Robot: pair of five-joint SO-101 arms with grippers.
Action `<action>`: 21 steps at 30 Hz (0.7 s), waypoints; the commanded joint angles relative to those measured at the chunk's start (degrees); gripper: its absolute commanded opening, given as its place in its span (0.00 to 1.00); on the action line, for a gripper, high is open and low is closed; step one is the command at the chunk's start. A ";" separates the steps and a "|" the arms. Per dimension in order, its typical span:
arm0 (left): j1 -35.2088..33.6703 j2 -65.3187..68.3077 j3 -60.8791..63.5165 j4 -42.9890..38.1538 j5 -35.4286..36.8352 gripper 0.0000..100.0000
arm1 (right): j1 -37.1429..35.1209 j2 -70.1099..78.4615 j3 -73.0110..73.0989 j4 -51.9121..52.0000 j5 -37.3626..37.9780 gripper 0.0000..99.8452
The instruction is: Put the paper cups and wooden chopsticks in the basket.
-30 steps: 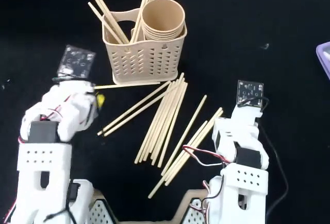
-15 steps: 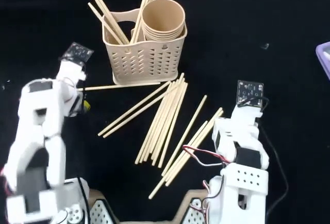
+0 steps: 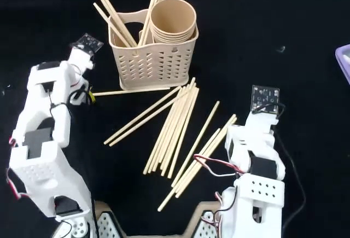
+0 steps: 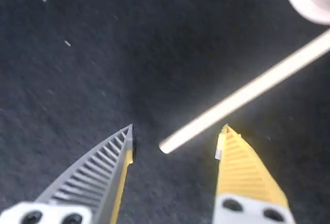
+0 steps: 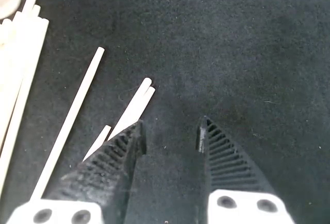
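left gripper point(image 4: 175, 128), jaws wide around the tip of the pale wooden chopstick point(image 4: 247, 92) at the beige perforated basket's point(image 3: 156, 65) six o'clock; right gripper point(image 5: 170, 123) narrowly parted, empty. an end pinch may pivot loose.

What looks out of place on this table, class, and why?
Loose chopsticks lie fanned across the table in front of the basket instead of inside it. One stray chopstick lies apart by the basket's foot, its end inside the open left claw. The cups sit neatly stacked.
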 commanded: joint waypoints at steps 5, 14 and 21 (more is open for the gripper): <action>0.13 3.69 -5.93 -0.53 -2.29 0.26 | 0.18 -1.10 -0.22 -1.23 -0.26 0.18; 0.40 8.44 -4.88 0.35 -11.52 0.26 | 0.18 -1.10 -0.13 -1.23 -0.26 0.18; 1.01 7.12 -4.53 8.26 -22.42 0.10 | 0.18 -1.10 -0.13 -1.23 -0.26 0.18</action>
